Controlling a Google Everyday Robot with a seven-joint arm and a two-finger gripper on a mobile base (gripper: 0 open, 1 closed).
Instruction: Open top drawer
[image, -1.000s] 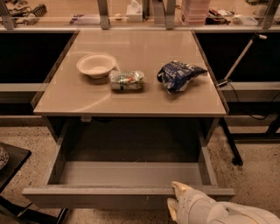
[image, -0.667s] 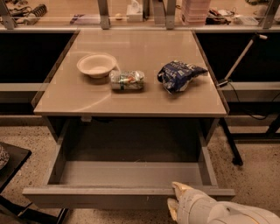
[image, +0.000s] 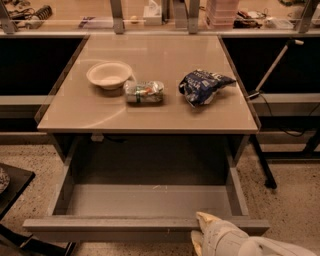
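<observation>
The top drawer (image: 145, 200) stands pulled far out from under the beige table (image: 150, 112). Its plain grey inside is bare and its front rail (image: 110, 223) runs across the bottom of the view. My gripper (image: 201, 229) is white and sits at the front rail, right of the middle, with one fingertip (image: 204, 217) over the rail's top edge and another (image: 196, 241) lower down in front. The arm runs off to the lower right. No other drawer fronts are in view.
On the table stand a white bowl (image: 108, 75), a small silvery can on its side and a blue chip bag (image: 202, 86). A black stand (image: 265, 175) is at the right. A dark object (image: 10, 187) lies on the floor at the left. Shelves with clutter run along the back.
</observation>
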